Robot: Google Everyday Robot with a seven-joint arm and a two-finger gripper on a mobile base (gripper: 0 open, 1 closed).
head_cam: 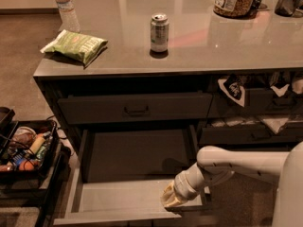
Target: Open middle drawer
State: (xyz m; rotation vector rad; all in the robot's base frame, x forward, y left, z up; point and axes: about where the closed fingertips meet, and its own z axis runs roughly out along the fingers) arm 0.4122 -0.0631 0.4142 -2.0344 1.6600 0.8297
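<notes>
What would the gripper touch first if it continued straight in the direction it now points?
The gripper points down and left into the open middle drawer. Going straight on, it would probably meet the drawer's pale inside floor first, close to the front wall; depth is unclear here.

We see a white arm [246, 164] made of smooth round tubes, with a rounded elbow joint where two tubes meet. Toward the wrist the tube becomes narrower and carries a few ring-like bands of light grey. The gripper [169, 201] at its end looks pale yellow-tan, duller than the arm, and it is at the front right corner of the open middle drawer [118, 197]. At the right edge a broad white curved shell [289, 193] belongs to the body.
</notes>
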